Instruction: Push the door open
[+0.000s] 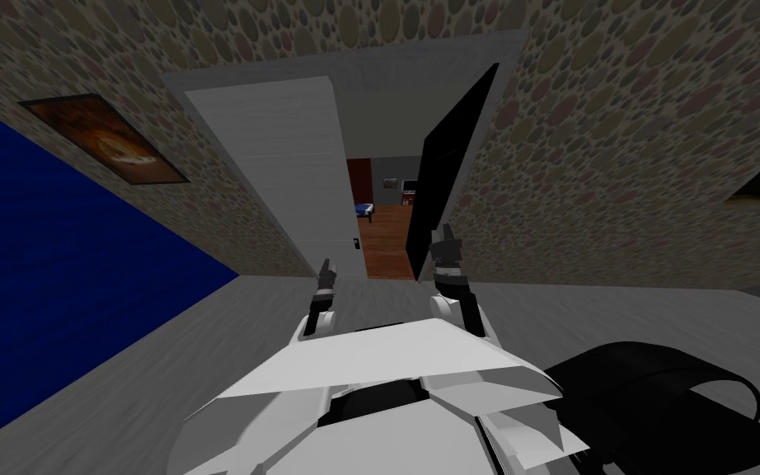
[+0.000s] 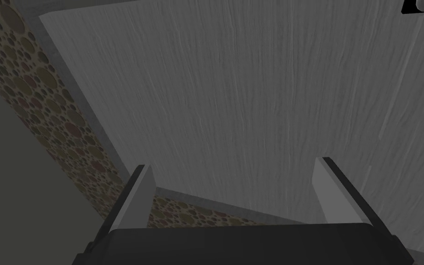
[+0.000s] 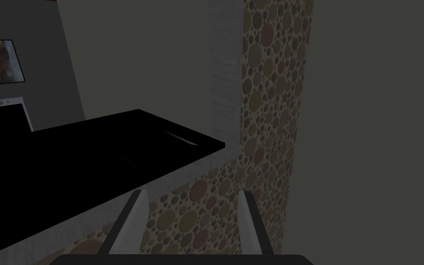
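Both sets of jaws stood apart and empty as the two-armed robot faced the doorway, a posture suited to shoving rather than gripping. Its left gripper (image 1: 326,268) pointed at the light grey, wood-grained door panel (image 1: 279,165), which sat flush in the left half of the pale grey door frame (image 1: 419,58), its small dark handle (image 1: 356,243) on the edge toward the gap. From the left wrist, the panel's face lay close ahead of the spread fingers (image 2: 141,193); whether they touched it could not be told.

The right gripper (image 1: 446,235) was raised beside a flat black panel (image 1: 448,165), seemingly a second leaf. It stood angled away from the frame at the right of the opening, probably because it was already swung partway. From the right wrist that black slab ran across just past the fingers, with the frame's upright and the pebble-patterned wall (image 3: 271,92) behind.

Between the two panels a narrow gap showed a room with a reddish wooden floor (image 1: 387,247). The job looked partly done, the opening too slim for the robot's body, and a forward push on a panel appeared to be the next requirement. A framed orange picture (image 1: 102,136) hung on the wall to the left, beside a deep blue wall (image 1: 40,247).
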